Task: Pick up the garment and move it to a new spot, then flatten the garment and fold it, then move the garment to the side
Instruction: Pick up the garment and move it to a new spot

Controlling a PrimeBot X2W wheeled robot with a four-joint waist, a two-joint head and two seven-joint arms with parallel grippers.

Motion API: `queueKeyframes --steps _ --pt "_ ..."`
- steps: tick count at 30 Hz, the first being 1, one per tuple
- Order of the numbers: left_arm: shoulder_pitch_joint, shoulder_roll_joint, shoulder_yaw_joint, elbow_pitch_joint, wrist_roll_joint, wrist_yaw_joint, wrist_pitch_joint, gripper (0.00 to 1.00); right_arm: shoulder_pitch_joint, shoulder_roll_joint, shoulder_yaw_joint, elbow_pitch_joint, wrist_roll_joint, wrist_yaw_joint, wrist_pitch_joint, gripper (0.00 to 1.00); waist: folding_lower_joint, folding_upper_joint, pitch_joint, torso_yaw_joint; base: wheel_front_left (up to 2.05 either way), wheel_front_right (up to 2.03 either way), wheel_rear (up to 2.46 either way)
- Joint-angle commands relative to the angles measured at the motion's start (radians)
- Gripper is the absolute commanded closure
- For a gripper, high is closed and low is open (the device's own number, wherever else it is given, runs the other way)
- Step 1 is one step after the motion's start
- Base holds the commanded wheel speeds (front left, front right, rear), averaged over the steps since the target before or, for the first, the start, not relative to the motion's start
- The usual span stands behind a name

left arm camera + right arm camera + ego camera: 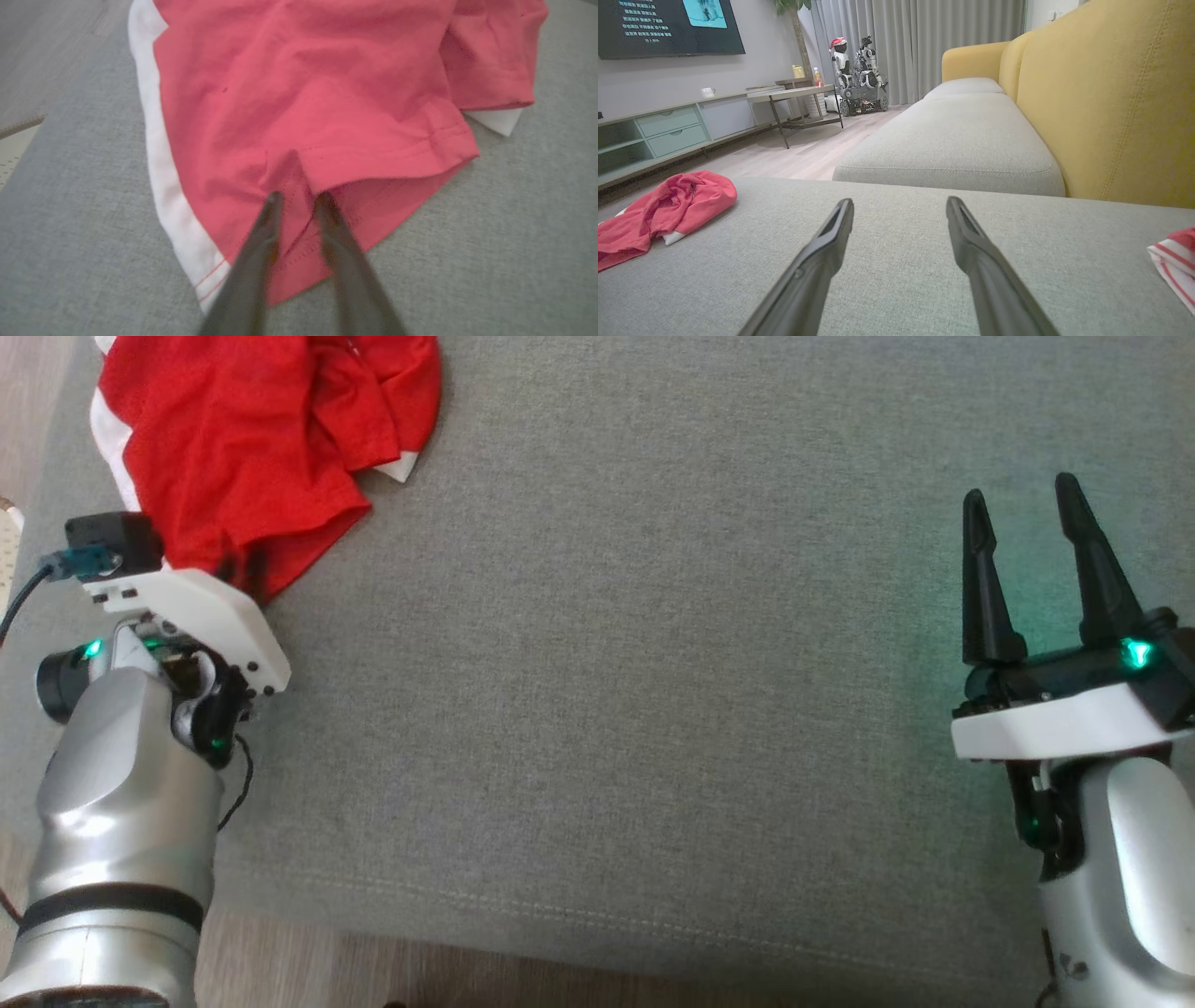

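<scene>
The garment (252,439) is a crumpled red piece with white side stripes, lying at the far left of the grey cushion (653,663). In the left wrist view my left gripper (299,198) has its fingers drawn close together at the garment's (303,93) near hem, with a puckered fold of red fabric pinched between them. In the head view the white wrist mount (187,607) hides all but the tips of those fingers. My right gripper (1019,490) hovers open over bare cushion at the right, far from the garment (668,205), and its fingers (900,201) hold nothing.
The cushion's front edge (560,943) runs along the bottom, with wooden floor below. A yellow sofa back (1111,93) rises on the right and another seat cushion (962,135) lies beyond. A red-and-white striped cloth (1174,261) lies at the far right.
</scene>
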Motion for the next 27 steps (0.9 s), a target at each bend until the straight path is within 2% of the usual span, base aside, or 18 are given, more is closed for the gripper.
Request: queueKeyframes --steps 1,13,20,27 --pt "-0.028 0.046 0.017 -0.017 -0.006 -0.005 -0.008 1.00 -0.022 0.007 0.017 -0.031 -0.003 -0.001 -0.002 0.00 -0.0001 0.0000 -0.005 -0.002 0.00 0.00 0.00" --pt "0.001 0.051 -0.070 -0.056 -0.052 -0.013 -0.121 1.00 -0.016 0.042 0.020 0.036 0.013 -0.001 -0.042 0.00 -0.0001 0.0000 -0.105 -0.032 0.00 0.00 0.00" --pt "0.071 0.037 -0.183 -0.191 -0.106 -0.013 -0.121 1.00 -0.006 0.059 0.017 0.075 0.030 -0.001 -0.064 0.00 -0.0001 0.0000 -0.184 -0.057 0.00 0.00 0.00" --pt "0.104 -0.012 -0.287 -0.354 -0.140 -0.013 -0.082 1.00 -0.009 0.072 0.029 0.099 0.040 -0.001 -0.076 0.00 -0.0001 0.0000 -0.218 -0.106 0.00 0.00 0.00"
